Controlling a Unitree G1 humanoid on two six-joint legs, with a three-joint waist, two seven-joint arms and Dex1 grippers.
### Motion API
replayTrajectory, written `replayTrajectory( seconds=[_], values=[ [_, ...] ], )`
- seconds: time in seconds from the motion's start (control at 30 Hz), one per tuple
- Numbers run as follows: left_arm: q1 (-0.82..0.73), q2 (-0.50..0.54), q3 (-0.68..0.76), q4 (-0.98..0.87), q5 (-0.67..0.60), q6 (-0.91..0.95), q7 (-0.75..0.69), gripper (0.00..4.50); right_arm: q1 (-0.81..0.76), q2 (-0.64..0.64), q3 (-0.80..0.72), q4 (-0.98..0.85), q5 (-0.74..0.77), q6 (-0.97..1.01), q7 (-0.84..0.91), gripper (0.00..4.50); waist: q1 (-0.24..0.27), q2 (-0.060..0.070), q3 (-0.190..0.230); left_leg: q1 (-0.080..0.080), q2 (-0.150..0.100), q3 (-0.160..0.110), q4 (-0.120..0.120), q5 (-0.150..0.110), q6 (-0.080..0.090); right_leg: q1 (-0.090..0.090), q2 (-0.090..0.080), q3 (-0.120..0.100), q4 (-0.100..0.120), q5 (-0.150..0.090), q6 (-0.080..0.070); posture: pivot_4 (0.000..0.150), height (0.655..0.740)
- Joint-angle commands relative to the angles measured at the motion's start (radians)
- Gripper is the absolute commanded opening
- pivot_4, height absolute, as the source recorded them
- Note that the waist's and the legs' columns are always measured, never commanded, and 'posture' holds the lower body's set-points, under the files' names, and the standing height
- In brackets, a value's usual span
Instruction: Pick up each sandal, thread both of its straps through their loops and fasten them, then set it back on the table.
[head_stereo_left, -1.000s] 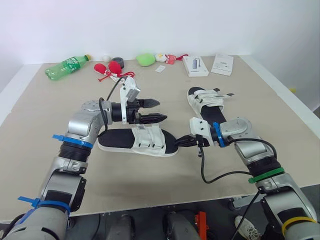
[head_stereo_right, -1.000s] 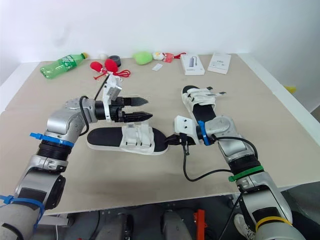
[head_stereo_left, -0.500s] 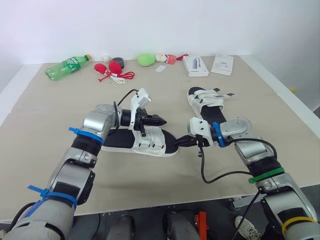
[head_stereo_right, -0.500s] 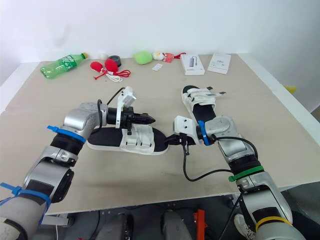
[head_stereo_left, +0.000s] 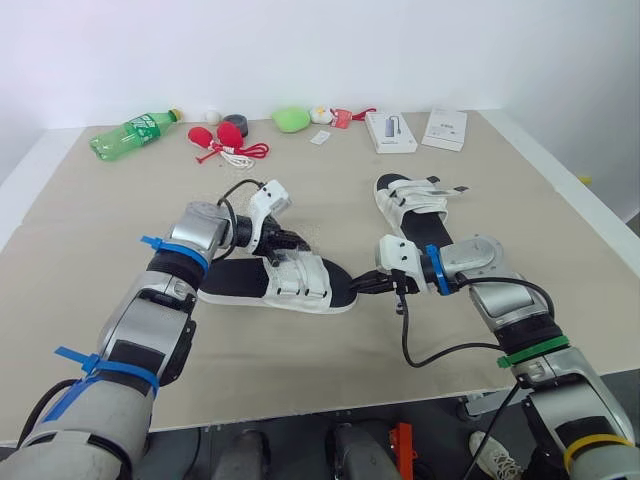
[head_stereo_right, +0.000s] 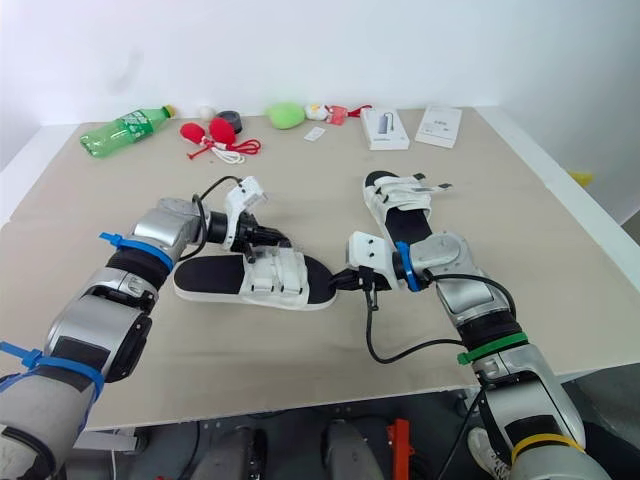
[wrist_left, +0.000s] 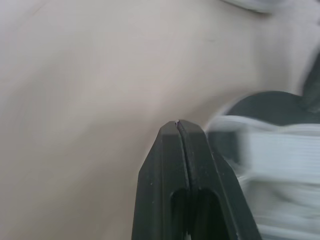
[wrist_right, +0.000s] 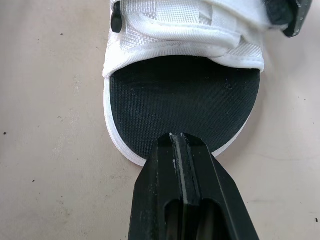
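Note:
A white-strapped sandal with a black footbed (head_stereo_left: 240, 281) lies flat on the table left of centre, toe pointing right. My left gripper (head_stereo_left: 303, 244) is shut and empty. Its tips (wrist_left: 179, 125) are at the far edge of the sandal's straps (head_stereo_left: 297, 279). My right gripper (head_stereo_left: 356, 288) is also shut, its tips (wrist_right: 178, 138) resting on the rim of the toe (wrist_right: 185, 105) with nothing between the fingers. The second sandal (head_stereo_left: 412, 204) lies further back, beyond my right forearm, with its straps laid across it.
Along the table's far edge lie a green bottle (head_stereo_left: 135, 133), red toys with a cord (head_stereo_left: 220, 139), a black roll (head_stereo_left: 237, 122), a green object (head_stereo_left: 291, 119) and two white boxes (head_stereo_left: 391, 131) (head_stereo_left: 445, 128). Bare tabletop (head_stereo_left: 300, 360) stretches in front of the sandal.
My left gripper has gone from open to shut and has dropped from above the sandal to the far edge of its straps. The right gripper and both sandals have stayed put.

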Motion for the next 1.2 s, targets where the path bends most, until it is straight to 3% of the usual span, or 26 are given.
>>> replayTrajectory(
  seconds=[0.03,0.13,0.27,0.37,0.6,0.63,0.9,1.2],
  values=[
    [-0.047,0.014,0.1,-0.019,-0.034,-0.082,0.06,0.03,0.026,-0.018,0.0,0.024,-0.027,0.022,-0.015,0.0,0.0,0.0,0.0,0.0,0.0,0.0,0.0,0.0,0.0,0.0,0.0,0.0,0.0,0.0,0.0,0.15,0.74],
    [-0.015,0.045,0.152,-0.091,-0.045,-0.162,0.089,0.03,0.036,-0.026,-0.012,0.004,-0.021,0.025,-0.02,0.0,-0.001,0.0,0.0,0.0,0.0,0.0,0.0,0.0,0.0,0.0,0.0,0.0,0.0,0.0,0.0,0.15,0.74],
    [0.113,0.108,0.203,-0.274,-0.094,-0.207,0.014,0.03,0.029,-0.032,-0.068,-0.035,0.029,0.069,-0.04,0.0,-0.006,0.0,0.0,0.0,0.001,0.0,-0.002,0.0,0.0,-0.001,-0.001,0.001,0.0,0.0,0.001,0.15,0.74],
    [0.236,0.162,0.214,-0.403,-0.102,-0.276,-0.024,0.89,0.019,-0.02,-0.158,-0.1,0.122,0.147,-0.071,0.98,-0.006,0.0,0.0,-0.001,0.002,0.0,-0.002,0.0,0.0,-0.002,-0.002,0.001,0.0,0.0,0.0,0.15,0.74],
    [0.413,0.256,0.178,-0.527,-0.088,-0.374,-0.132,4.26,0.054,-0.007,-0.373,-0.291,0.365,0.325,-0.154,4.33,-0.002,0.0,0.0,-0.015,0.002,-0.001,0.0,0.0,0.0,-0.015,-0.003,-0.001,0.001,0.001,-0.002,0.15,0.74],
    [0.43,0.262,0.169,-0.539,-0.081,-0.396,-0.143,4.43,0.066,-0.012,-0.395,-0.312,0.395,0.351,-0.159,4.46,0.0,0.0,0.0,-0.016,0.002,-0.001,0.0,0.0,0.0,-0.015,-0.003,-0.001,0.001,0.003,-0.005,0.15,0.74],
    [0.482,0.246,0.09,-0.612,-0.057,-0.54,-0.21,4.43,0.197,-0.069,-0.44,-0.444,0.48,0.4,-0.146,4.46,0.007,0.0,0.0,-0.017,0.0,0.0,0.0,0.0,0.0,-0.015,-0.005,-0.002,0.0,0.002,-0.003,0.15,0.74],
    [0.481,0.16,0.063,-0.655,-0.084,-0.458,-0.173,4.43,0.27,-0.054,-0.405,-0.508,0.464,0.331,-0.167,4.46,0.004,0.0,0.0,-0.016,0.004,0.0,0.001,0.0,0.0,-0.015,0.0,-0.001,0.001,0.001,0.0,0.15,0.74]
  ],
)
